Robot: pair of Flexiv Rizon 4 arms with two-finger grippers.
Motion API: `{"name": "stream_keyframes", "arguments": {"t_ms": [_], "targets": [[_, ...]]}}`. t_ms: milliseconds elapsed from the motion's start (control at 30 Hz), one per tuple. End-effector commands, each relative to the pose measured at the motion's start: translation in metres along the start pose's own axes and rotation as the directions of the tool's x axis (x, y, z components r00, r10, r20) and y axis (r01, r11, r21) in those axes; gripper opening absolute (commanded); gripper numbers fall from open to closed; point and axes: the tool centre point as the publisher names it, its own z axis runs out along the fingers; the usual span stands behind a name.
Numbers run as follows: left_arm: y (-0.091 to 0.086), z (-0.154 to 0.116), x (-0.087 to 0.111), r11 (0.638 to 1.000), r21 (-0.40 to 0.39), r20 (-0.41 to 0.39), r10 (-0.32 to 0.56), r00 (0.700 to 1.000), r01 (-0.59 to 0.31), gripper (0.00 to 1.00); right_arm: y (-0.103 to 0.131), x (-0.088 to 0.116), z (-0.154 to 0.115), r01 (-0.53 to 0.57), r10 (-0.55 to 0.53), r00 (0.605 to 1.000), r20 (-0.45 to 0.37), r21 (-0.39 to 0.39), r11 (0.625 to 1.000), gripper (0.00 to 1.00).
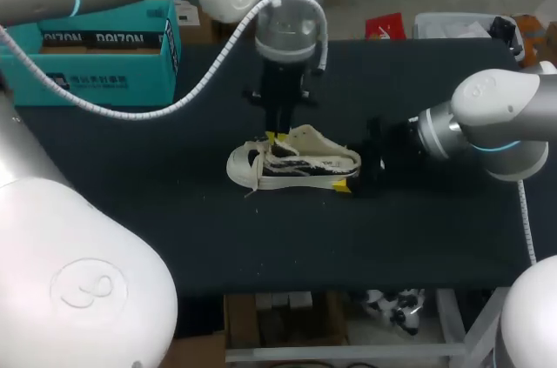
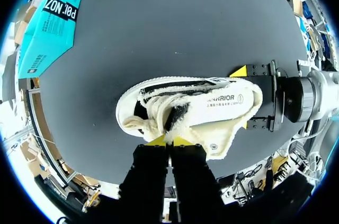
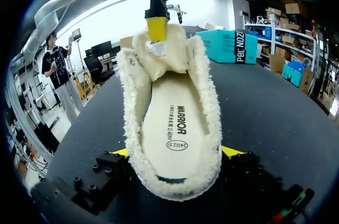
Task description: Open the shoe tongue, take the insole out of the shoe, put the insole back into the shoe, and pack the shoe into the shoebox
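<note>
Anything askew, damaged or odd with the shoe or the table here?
Nothing stands out. The shoe sits on the table, its heel gripped by the right claw and its tongue pinched by the left claw. The insole lies flat inside; the shoebox stands at the table's far left corner.

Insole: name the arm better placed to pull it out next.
Left, probably: the left gripper is shut on the tongue right over the shoe opening, while the right gripper clamps the heel, steadying it.
</note>
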Motion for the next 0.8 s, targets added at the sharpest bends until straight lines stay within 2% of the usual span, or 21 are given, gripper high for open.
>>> {"name": "stream_keyframes", "arguments": {"t_ms": [33, 300, 800], "targets": [[0.007, 0.008, -0.025, 0.992, 0.121, -0.233, 0.009, 0.972, 0.019, 0.0, -0.004, -0.002, 0.004, 0.0, 0.0, 1.0, 0.0, -0.001, 1.0, 0.0], [-0.009, 0.012, -0.037, 0.993, 0.114, -0.312, 0.017, 0.95, 0.019, 0.0, -0.004, -0.002, 0.004, 0.0, 0.0, 1.0, 0.0, -0.001, 1.0, 0.0], [-0.014, 0.026, -0.052, 0.997, 0.081, -0.372, 0.031, 0.928, -0.001, 0.0, -0.004, -0.002, 0.004, 0.0, 0.0, 1.0, 0.0, -0.001, 1.0, 0.0]]}}
